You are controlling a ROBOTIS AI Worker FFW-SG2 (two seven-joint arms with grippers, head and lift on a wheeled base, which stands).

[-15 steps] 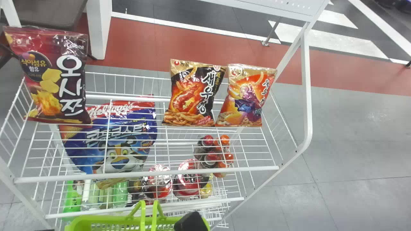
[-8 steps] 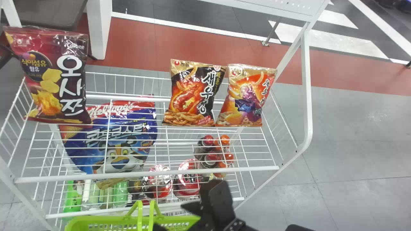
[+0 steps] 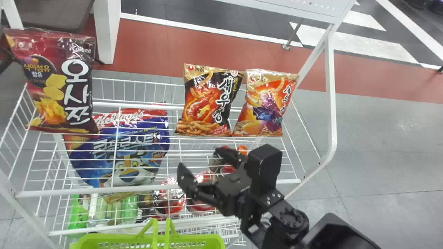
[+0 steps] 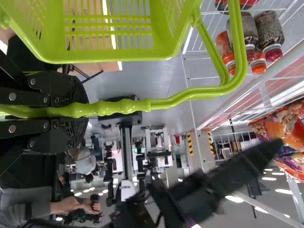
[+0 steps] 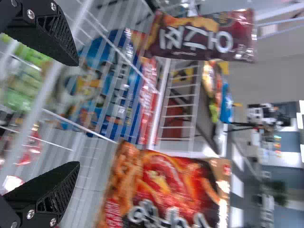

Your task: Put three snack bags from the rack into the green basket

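Snack bags (image 3: 208, 103) on rack (image 3: 331, 93), right end effector (image 3: 201, 160) near

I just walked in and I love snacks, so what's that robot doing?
The robot is picking snacks. Its left gripper holds the green basket by the handle. Its right gripper is open and empty, over the rack. The dark red bag, the black-and-orange bag and the orange bag are still up on the rack.
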